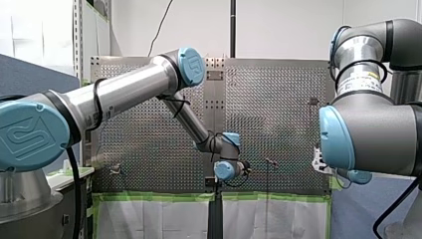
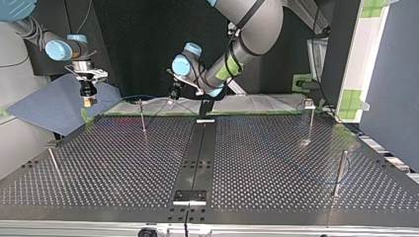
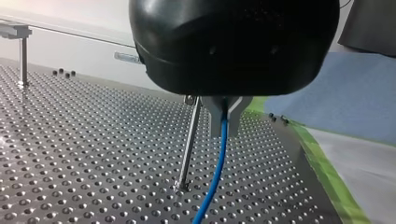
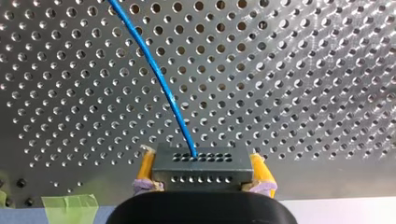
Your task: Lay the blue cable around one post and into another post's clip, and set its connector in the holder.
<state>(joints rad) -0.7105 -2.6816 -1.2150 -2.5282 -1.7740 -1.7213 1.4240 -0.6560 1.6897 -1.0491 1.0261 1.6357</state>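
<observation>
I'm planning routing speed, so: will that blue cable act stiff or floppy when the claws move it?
Likely flexible yet springy: the blue cable leaves the connector in a smooth curve without kinks. Probably light: it is thin and droops from my left claw. Its smooth jacket might slide through a loose grip.

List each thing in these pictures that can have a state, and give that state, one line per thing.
my left gripper: shut on the blue cable.
my right gripper: shut on the connector, held in the air.
blue cable: gripped, running down from my left gripper beside the post.
connector: clamped between yellow pads, not in any holder.
post: standing on the table, cable beside it, apart.
</observation>
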